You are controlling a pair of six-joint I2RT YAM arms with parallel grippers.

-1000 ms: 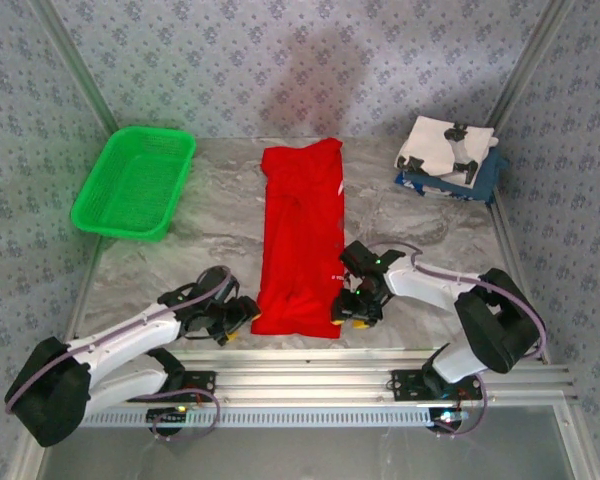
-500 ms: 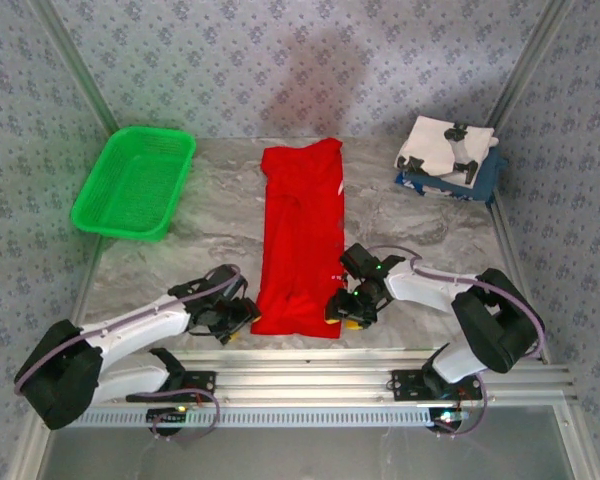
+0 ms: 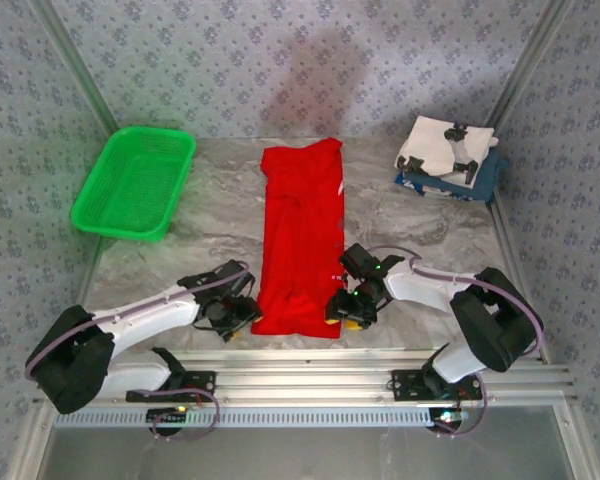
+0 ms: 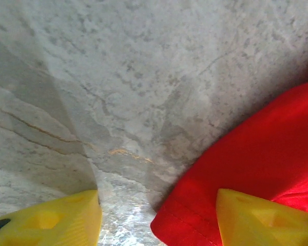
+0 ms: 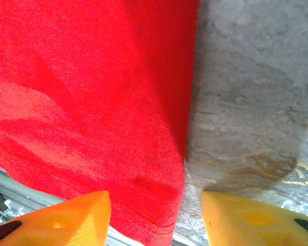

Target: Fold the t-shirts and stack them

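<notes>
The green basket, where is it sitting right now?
In the top view the green basket sits at the far left of the table, left of the red shirt and apart from it.

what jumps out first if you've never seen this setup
The long red shirt lies flat down the middle, its near end toward the arms. The left gripper and right gripper sit open at its two near corners. A green basket stands far left, and a folded stack of shirts far right.
</notes>
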